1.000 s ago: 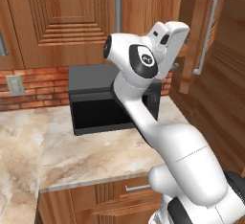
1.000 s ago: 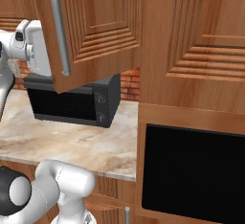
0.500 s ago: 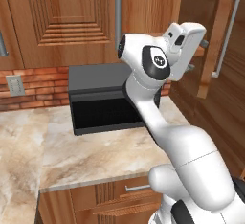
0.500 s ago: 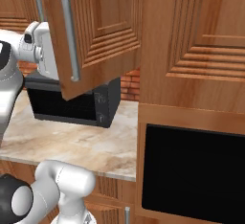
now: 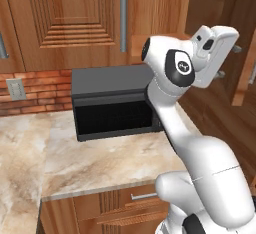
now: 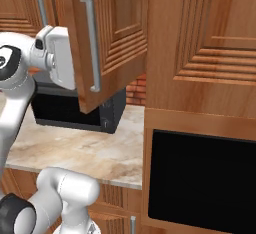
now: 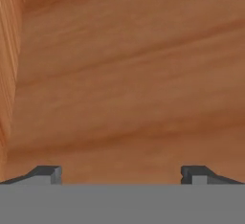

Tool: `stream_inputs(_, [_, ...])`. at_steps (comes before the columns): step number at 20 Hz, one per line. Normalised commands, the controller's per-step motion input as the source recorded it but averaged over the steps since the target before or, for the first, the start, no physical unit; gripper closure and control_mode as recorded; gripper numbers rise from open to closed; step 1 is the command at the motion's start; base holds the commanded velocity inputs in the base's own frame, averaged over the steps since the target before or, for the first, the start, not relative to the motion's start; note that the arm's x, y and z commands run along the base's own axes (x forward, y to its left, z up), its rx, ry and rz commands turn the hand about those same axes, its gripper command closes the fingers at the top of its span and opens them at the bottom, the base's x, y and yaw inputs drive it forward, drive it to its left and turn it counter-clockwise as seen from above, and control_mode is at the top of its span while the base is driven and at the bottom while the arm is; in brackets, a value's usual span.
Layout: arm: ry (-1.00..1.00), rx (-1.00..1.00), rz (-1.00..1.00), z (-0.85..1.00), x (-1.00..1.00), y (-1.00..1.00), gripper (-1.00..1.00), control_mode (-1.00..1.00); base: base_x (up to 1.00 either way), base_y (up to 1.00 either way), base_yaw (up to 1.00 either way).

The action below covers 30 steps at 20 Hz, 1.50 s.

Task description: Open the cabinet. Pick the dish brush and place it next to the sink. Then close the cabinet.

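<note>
Starting nearest, the gripper (image 7: pixel 120 173) has its two dark fingertips (image 7: pixel 48 174) spread wide with nothing between them, and plain wood grain sits right ahead of them; whether the tips touch that wood I cannot tell. In the right base view the white hand (image 6: pixel 59 57) sits just behind the right door (image 6: pixel 112 38) of the cabinet, which is swung well out, its long silver handle (image 6: pixel 92 45) upright on the face turned away from the hand. So the hand is on the door's inner side, near its free edge. Beyond it, in the left base view, the cabinet's (image 5: pixel 165 13) interior shows as a shelf edge above the microwave (image 5: pixel 112 100), which stands at the counter's (image 5: pixel 85 163) back edge. The dish brush I cannot find: the arm's upper joint covers much of the opening and the rest is shadowed wood. My guess is that it lies further in and away from the door, but the coming move turns on pushing the door further open, away from the shelf. Its long axis cannot be judged, and the sink is outside these views.
</note>
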Motion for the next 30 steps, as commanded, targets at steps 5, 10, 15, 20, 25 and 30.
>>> stream_inputs(5, [0.00, 0.00, -0.11, 0.00, -0.34, -0.49, -1.00, -1.00, 0.00, 0.00, 0.00])
stream_inputs(10, [0.00, 0.00, -0.07, 0.00, -0.22, -0.19, -1.00, -1.00, 0.00, 0.00, 0.00])
stream_inputs(15, [0.00, 0.00, -0.03, 0.00, -0.11, -0.03, -1.00, -1.00, 0.00, 0.00, 0.00])
stream_inputs(20, [0.00, 0.00, -0.08, 0.00, -0.03, -0.31, -1.00, -1.00, 0.00, 0.00, 0.00])
stream_inputs(25, [-0.01, 0.00, -0.02, 0.11, -0.10, 0.00, -1.00, -1.00, 0.00, 0.00, 0.00])
stream_inputs(30, [-0.08, 0.01, 0.02, 0.26, -0.38, 0.48, -1.00, -1.00, 0.00, 0.00, 0.00])
